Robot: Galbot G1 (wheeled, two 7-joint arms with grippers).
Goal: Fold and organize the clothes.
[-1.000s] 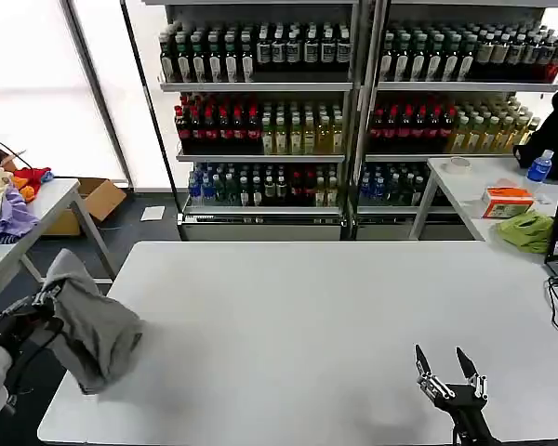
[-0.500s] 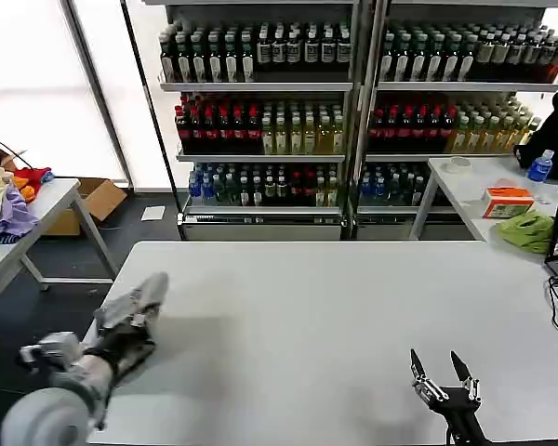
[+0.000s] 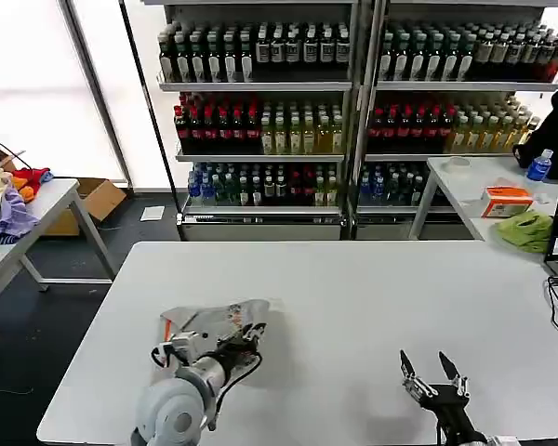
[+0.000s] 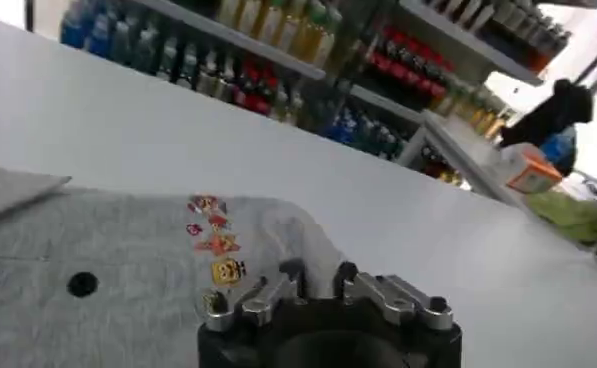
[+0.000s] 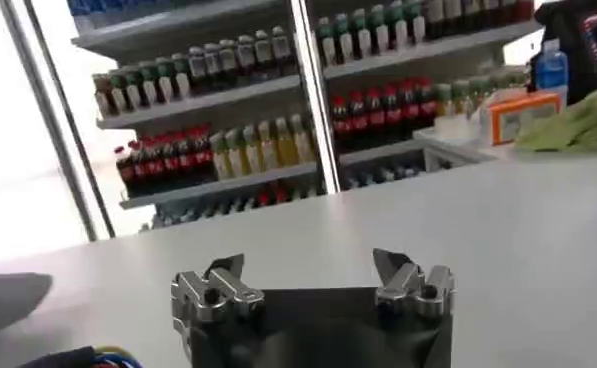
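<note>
Head view: left gripper point(image 3: 231, 336) open over grey T-shirt point(image 3: 214, 321) on table point(image 3: 353, 297); right gripper point(image 3: 430, 376) spread, empty

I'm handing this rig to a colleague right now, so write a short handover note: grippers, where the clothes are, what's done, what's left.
Left gripper: open over the grey T-shirt, at the near-left part of the white table.
Right gripper: open, holding nothing, above the table's near-right edge.
Clothes: one T-shirt, bunched on the table under the left gripper, its multicoloured chest print facing up.
Done: the shirt is on the table.
Left: spread it flat, fold it, set it in place. No folded pile is on the table yet.
</note>
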